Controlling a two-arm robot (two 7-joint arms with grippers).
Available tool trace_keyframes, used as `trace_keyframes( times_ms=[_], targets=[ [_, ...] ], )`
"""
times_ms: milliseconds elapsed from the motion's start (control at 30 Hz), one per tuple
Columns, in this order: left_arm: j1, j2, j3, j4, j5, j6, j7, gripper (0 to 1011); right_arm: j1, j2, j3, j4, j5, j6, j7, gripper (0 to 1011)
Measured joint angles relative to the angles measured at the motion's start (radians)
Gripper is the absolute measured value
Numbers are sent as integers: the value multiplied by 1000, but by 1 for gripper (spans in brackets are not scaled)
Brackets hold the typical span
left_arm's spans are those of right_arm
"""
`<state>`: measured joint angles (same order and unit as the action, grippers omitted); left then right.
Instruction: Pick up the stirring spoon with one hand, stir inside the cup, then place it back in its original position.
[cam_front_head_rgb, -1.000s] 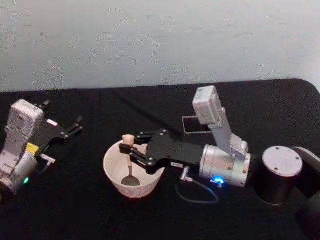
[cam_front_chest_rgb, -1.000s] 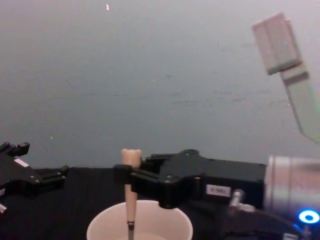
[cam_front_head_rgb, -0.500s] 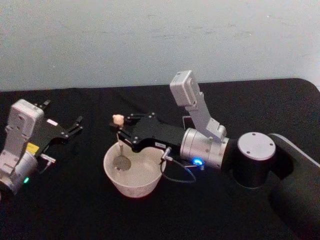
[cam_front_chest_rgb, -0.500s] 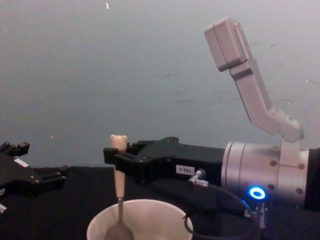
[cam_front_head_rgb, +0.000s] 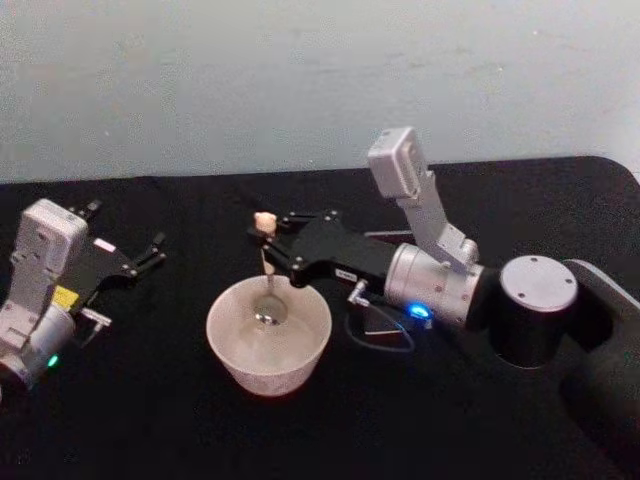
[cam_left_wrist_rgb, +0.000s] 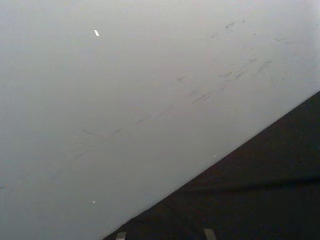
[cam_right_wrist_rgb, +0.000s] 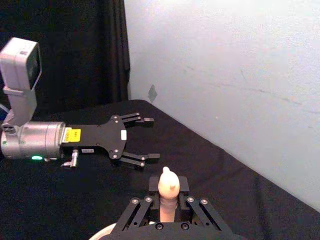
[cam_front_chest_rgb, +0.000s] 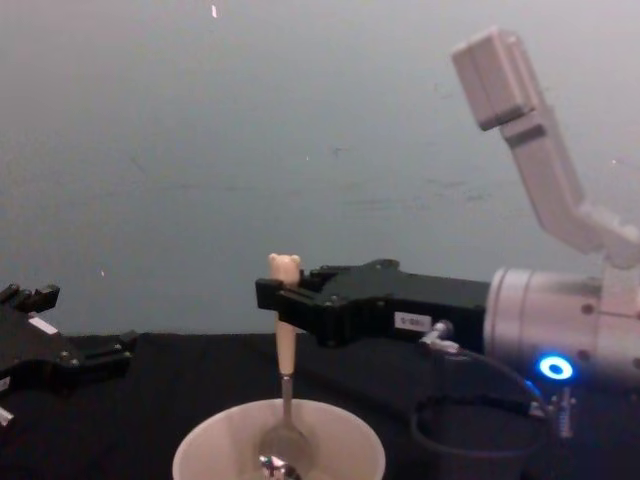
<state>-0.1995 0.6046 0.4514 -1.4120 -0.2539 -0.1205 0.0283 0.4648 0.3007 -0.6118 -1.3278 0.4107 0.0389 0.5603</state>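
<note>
Mia: Since half a second ago the right gripper (cam_front_head_rgb: 268, 240) has carried the stirring spoon (cam_front_chest_rgb: 286, 350) across, from the cup's left side toward its far side.

Tom: And the grip?

Mia: Fingers clamped on the cream handle just under the bear head. The spoon is upright, bowl down inside the cream-white cup (cam_front_head_rgb: 222, 350) on the black table (cam_front_head_rgb: 150, 420).

Tom: The other arm?

Mia: Left gripper (cam_right_wrist_rgb: 150, 138) is parked at the table's left, well apart from the cup, with its fingers spread wide and nothing between them.
</note>
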Motion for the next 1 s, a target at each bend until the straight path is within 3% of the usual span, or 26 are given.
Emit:
trace_keyframes(
  times_ms=[433,533,733,1000],
  targets=[
    [0,0,0,0,0,0,0,1001,-85,97,9,-139,27,22,43,214],
    [0,0,0,0,0,0,0,1001,-92,103,4,-152,29,23,47,214],
    [0,0,0,0,0,0,0,1001,-88,91,-9,-157,28,22,40,214],
    [0,0,0,0,0,0,0,1001,-55,34,-27,-106,11,20,12,214]
  ],
)
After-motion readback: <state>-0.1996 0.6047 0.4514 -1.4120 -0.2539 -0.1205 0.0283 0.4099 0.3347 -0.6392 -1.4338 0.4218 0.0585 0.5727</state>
